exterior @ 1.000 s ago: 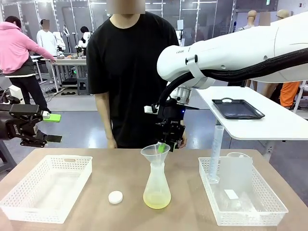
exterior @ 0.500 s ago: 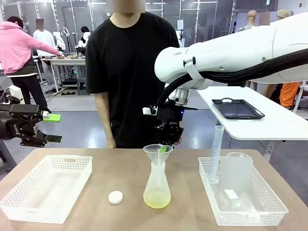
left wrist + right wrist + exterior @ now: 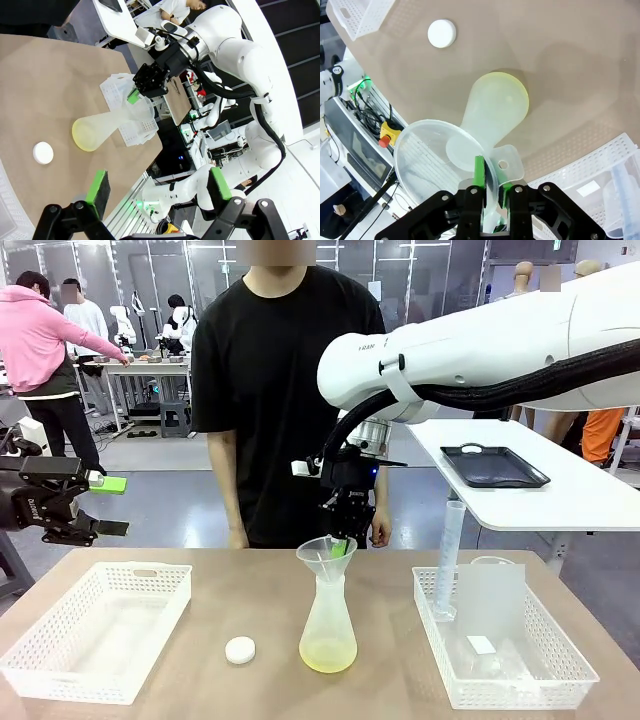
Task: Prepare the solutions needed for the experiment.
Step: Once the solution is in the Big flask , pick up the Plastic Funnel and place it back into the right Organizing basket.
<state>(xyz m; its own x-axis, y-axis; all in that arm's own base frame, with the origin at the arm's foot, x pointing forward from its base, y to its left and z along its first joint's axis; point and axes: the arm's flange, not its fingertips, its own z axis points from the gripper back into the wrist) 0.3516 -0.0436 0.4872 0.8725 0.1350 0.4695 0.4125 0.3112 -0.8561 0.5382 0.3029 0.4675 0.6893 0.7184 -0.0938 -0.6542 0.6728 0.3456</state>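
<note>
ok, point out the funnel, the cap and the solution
funnel (image 3: 320, 560), front view, on its cone wall.
cap (image 3: 240, 649), front view, middle of its top.
solution (image 3: 327, 655), front view, middle of the yellow-green pool.

Your widest open lane is the bare table (image 3: 265, 585) between the left basket (image 3: 70, 685) and the flask (image 3: 327, 625), with a cap (image 3: 240, 649) lying in it. The strip between flask and right basket (image 3: 520, 695) is narrow. From overhead, the funnel (image 3: 318, 560) and the right gripper (image 3: 341, 546) clamped on its rim block the flask. The right arm (image 3: 480, 345) spans the right half, above the upright cylinder (image 3: 449, 550). A person (image 3: 285, 390) stands at the far edge. The left gripper (image 3: 112, 506) hangs off the table's left side.
</note>
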